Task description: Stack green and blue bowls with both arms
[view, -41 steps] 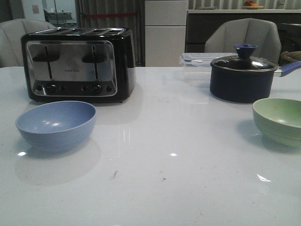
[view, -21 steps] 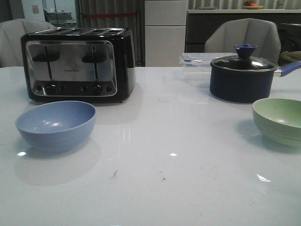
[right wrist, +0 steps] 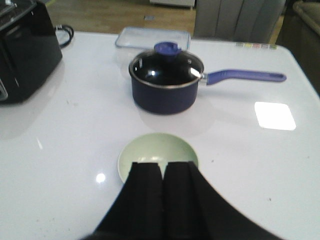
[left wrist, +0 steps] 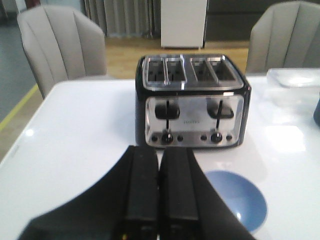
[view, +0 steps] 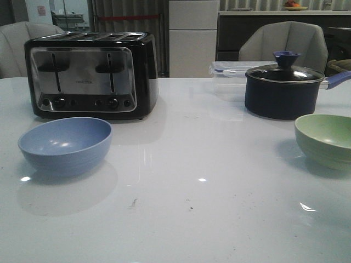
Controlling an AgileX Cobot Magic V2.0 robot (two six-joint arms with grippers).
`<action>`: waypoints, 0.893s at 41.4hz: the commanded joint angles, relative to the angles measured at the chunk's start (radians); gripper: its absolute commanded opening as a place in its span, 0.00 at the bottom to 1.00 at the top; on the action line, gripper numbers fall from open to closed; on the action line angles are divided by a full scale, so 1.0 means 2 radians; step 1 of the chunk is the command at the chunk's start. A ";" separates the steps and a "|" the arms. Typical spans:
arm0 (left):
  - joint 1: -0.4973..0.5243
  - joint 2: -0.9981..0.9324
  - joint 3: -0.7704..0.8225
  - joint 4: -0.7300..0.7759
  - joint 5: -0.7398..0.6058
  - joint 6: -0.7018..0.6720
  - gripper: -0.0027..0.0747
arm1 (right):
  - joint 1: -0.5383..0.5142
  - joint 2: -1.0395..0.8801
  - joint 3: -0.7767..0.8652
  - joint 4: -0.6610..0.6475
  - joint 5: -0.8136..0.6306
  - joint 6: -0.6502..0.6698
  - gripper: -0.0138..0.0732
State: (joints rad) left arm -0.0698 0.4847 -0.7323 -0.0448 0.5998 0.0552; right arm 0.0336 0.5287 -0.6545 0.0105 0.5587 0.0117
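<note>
Glossy white tabletop (view: 181,164) carries both bowls upright and well apart: the periwinkle blue matte bowl (view: 65,144) near the left edge before a black and chrome four-slot toaster (view: 90,74), the pale sage green ridged bowl (view: 325,140) at the right edge beside a dark navy lidded saucepan (view: 283,90). Each arm should open wide first, then descend over a rim. The left gripper (left wrist: 158,192) and right gripper (right wrist: 163,200) hover with fingers pressed together, empty, each bowl just beyond its fingertips.

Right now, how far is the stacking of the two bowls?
Nothing is done yet. The blue bowl and the green bowl stand far apart on the table, both empty. The left gripper and right gripper have shut jaws and hold nothing. Grasping, lifting and stacking remain.
</note>
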 commanded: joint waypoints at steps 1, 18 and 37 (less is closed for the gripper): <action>0.001 0.030 -0.013 -0.002 -0.009 -0.004 0.16 | -0.003 0.036 -0.012 -0.005 -0.026 -0.001 0.22; 0.001 0.125 0.003 -0.007 -0.005 -0.004 0.26 | -0.003 0.169 -0.012 -0.005 0.015 -0.001 0.44; 0.001 0.137 0.003 -0.005 -0.014 -0.004 0.62 | -0.064 0.344 -0.078 0.016 0.003 -0.001 0.72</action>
State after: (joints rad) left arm -0.0698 0.7606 -0.6959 -0.0485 0.6474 0.0552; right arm -0.0544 1.1655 -0.7385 0.0258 0.6230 0.0117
